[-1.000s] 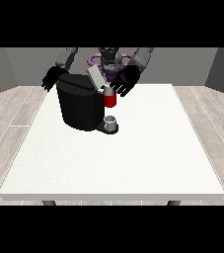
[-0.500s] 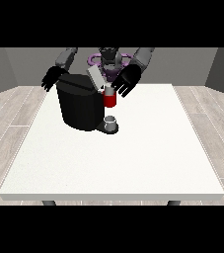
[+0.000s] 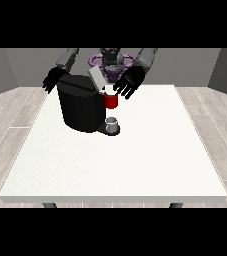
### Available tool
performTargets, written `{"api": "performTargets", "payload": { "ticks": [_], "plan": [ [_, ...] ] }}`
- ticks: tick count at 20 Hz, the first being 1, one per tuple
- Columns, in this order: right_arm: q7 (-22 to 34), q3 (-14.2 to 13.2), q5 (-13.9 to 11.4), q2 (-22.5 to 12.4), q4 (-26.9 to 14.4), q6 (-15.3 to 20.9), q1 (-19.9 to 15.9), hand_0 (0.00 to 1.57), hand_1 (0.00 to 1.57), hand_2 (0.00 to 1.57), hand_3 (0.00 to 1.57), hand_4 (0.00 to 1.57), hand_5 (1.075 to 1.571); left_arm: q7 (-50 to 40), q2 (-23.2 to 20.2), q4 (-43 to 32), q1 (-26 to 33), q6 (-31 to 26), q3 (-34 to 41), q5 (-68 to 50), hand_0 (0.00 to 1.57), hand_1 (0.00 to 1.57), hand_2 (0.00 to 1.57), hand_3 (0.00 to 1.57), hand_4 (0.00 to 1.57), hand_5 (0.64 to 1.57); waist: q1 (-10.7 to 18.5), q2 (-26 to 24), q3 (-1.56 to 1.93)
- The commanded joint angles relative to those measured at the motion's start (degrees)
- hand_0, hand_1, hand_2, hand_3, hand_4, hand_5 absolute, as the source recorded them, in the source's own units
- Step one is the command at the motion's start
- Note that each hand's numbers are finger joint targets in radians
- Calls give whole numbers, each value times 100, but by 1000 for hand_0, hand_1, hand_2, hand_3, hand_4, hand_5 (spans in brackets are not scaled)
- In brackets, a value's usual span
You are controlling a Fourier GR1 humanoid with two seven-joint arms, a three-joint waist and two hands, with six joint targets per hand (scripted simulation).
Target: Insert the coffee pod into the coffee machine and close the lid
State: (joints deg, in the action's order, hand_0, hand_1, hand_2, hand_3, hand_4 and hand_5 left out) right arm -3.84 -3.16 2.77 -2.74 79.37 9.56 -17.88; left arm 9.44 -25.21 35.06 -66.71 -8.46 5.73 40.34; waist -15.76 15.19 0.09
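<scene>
Standing on table (image 3: 135, 165) near robot's edge: black coffee machine (image 3: 80, 107), lid (image 3: 96, 79) tilting up open. Hand at view's right (image 3: 128, 82) hovering beside red brew head (image 3: 111, 100), fingers spreading wide. Hand at view's left (image 3: 53, 79) hanging behind machine, fingers spreading. Small cup (image 3: 113, 122) sitting under head. Pod: cannot tell where.

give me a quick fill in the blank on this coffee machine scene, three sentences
The coffee machine has a body coloured ____.
The lid of the machine stands ____.
The small grey cup sits under the part of the machine coloured ____.

Missing words: black; open; red
</scene>
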Motion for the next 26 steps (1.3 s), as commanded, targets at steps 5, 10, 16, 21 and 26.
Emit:
{"api": "performTargets", "payload": {
  "ticks": [5,10,16,21,26],
  "plan": [
    [122,300,-86,261,133,303,264,0,0,0,0,413,1571,208,-116,-192,216,-361,-255,260,0,0,0,0,0,1571,-10,-220,-10],
    [-67,-311,176,-231,-381,-16,-186,0,0,0,0,360,1571,93,-53,51,-18,-387,-309,352,0,0,0,0,0,1571,177,-80,-7],
    [-145,-204,86,-136,-377,50,-162,0,0,0,0,378,1571,63,-149,56,-40,-297,-140,333,0,0,0,0,0,1571,207,-69,-7],
    [-107,0,27,82,-283,96,449,0,0,0,0,392,1571,-14,202,111,488,-240,-196,328,0,0,0,0,0,1571,268,-752,-8],
    [-154,-277,179,-62,-554,27,739,0,0,0,0,387,1571,-102,731,170,846,-403,375,-461,0,0,0,0,0,1571,688,-1275,-10]
  ]
}}
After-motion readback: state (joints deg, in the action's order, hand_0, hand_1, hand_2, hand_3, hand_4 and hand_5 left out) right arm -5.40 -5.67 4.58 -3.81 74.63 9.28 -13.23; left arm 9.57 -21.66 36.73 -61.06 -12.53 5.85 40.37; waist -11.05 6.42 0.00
